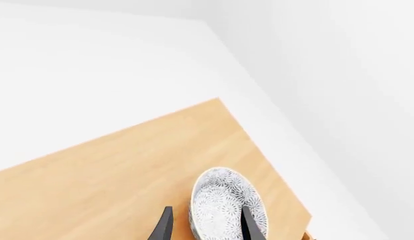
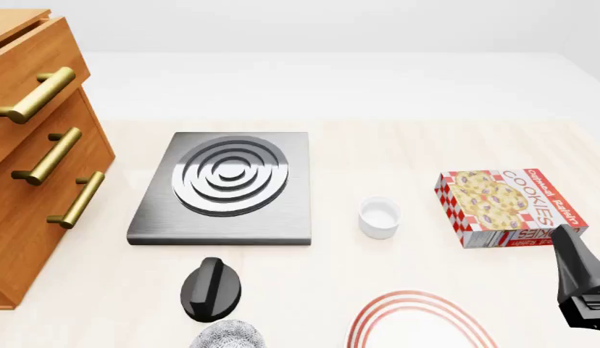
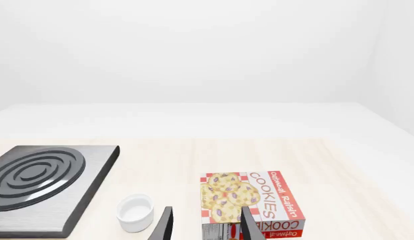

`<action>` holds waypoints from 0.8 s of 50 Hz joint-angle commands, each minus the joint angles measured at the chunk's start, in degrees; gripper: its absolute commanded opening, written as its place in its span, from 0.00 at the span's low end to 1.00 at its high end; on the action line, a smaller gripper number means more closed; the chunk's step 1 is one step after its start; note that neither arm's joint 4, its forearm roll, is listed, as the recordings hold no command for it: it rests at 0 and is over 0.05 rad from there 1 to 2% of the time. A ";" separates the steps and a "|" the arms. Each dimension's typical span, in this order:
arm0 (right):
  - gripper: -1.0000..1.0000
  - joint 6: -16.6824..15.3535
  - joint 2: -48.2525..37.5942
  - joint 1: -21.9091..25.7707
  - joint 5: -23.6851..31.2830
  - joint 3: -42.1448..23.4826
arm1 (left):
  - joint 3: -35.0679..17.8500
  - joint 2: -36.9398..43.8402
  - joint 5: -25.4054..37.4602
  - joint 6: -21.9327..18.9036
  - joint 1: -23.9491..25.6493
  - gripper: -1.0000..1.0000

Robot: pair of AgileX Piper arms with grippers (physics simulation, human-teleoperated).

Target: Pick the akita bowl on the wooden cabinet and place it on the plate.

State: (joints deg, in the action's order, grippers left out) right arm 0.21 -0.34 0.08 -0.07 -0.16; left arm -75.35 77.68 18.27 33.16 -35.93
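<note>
Left gripper (image 1: pixel 205 225) open, fingers straddling akita bowl (image 1: pixel 227 202) on the wooden cabinet (image 1: pixel 127 170) top near its edge; if I close off-centre, the rim may slip.

Bright, even light; soft shadows; sharp renders.

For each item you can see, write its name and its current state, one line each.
akita bowl: upright on the wooden cabinet, between the open left hand's fingers.
plate: bare, on the table.
right hand: open, holding nothing.
ramekin: upright, empty.
cookie box: lying flat.
</note>
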 commanded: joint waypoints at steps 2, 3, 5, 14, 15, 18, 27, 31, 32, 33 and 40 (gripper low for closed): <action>1.00 -0.01 -0.01 0.01 -0.03 0.01 | 0.46 1.09 -0.85 0.01 0.47 1.00; 1.00 0.00 -0.01 0.00 -0.02 0.01 | 0.40 1.18 -0.85 0.00 0.52 1.00; 1.00 -0.01 -0.02 0.01 -0.02 0.01 | 0.26 1.31 -0.84 -0.05 0.59 1.00; 1.00 0.00 -0.02 0.00 -0.02 0.01 | 0.05 2.03 -1.08 -0.01 0.99 1.00; 1.00 -0.01 -0.01 0.00 -0.03 0.01 | 0.04 2.11 -1.11 -0.01 0.99 1.00; 1.00 -0.02 -0.02 0.00 -0.02 0.01 | -0.12 2.60 -1.24 -0.02 1.19 1.00; 1.00 -0.01 -0.01 0.00 -0.02 0.01 | 0.43 3.42 -1.88 0.34 1.60 1.00; 1.00 -0.01 -0.02 0.01 -0.02 0.01 | 0.55 3.59 -1.98 0.37 2.11 1.00; 1.00 0.00 -0.01 0.01 -0.02 0.01 | 0.57 3.65 -1.96 0.46 2.14 1.00; 1.00 0.00 -0.01 0.01 -0.03 0.01 | 0.61 3.70 -1.96 0.62 2.32 1.00; 1.00 -0.01 -0.02 0.01 -0.02 0.01 | -0.33 2.68 -1.62 -0.61 1.98 0.00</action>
State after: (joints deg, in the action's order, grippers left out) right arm 0.20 -0.35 0.08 -0.09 -0.15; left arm -75.20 80.73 16.57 33.16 -34.08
